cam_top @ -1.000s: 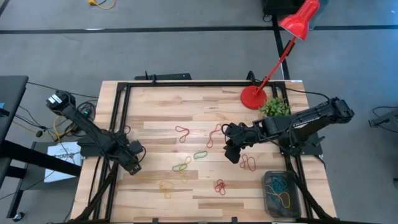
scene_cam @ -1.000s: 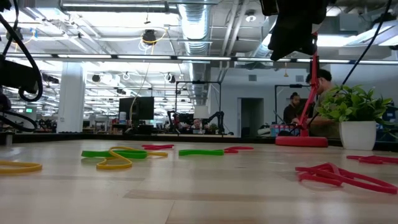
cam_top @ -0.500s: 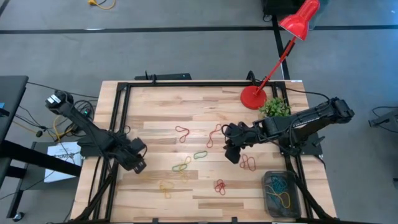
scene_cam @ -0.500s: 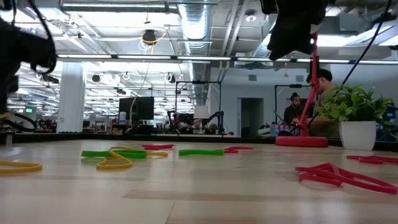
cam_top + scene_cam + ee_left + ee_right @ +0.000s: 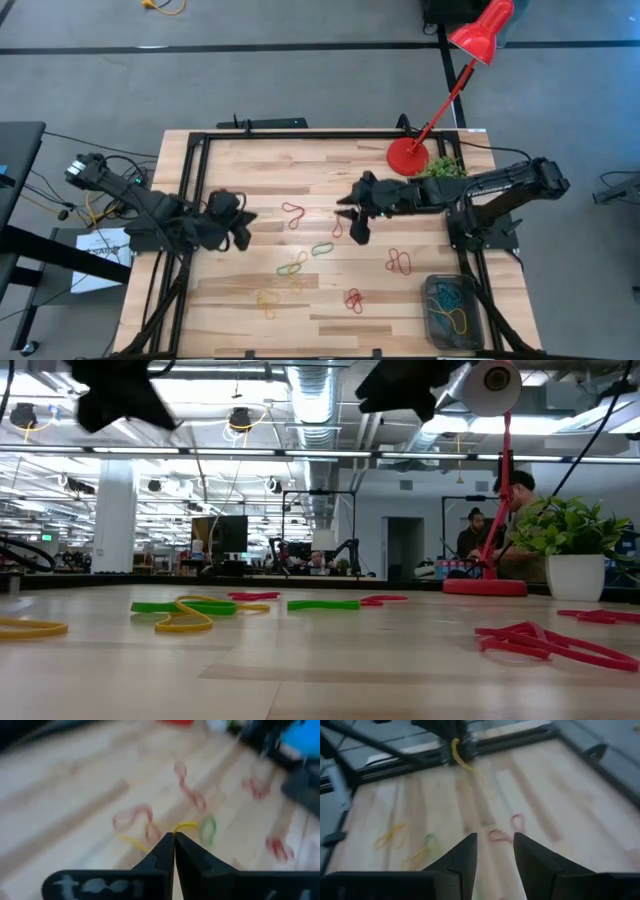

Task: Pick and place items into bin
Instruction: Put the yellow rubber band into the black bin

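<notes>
Several thin loops lie flat on the wooden table: red ones (image 5: 292,212) (image 5: 398,262) (image 5: 353,299), a green one (image 5: 322,248), a green and yellow pair (image 5: 292,266) and a yellow one (image 5: 265,302). The dark bin (image 5: 450,310) sits at the table's near right corner with loops inside. My left gripper (image 5: 243,230) is raised over the left half of the table, shut on a yellow loop (image 5: 459,756). My right gripper (image 5: 355,225) hovers open over the middle, above a red loop (image 5: 502,836), and touches nothing. My left gripper pinches the yellow loop (image 5: 186,825) between its shut fingertips (image 5: 165,845). Short stretches of the loop stick out on either side of the tips. In the right wrist view the loop hangs slack below the fingers, clear of the table.
A red lamp base (image 5: 407,157) and a potted plant (image 5: 440,172) stand at the far right. A black frame (image 5: 195,180) runs along the table's edges. Bare wood lies between the loops. People sit in the room beyond the table (image 5: 480,535).
My left gripper has risen and swung from the near left toward the table's middle and far side. My right gripper has moved left and toward the far edge, away from the red loop near the bin, and has turned. The loops on the table have kept still.
</notes>
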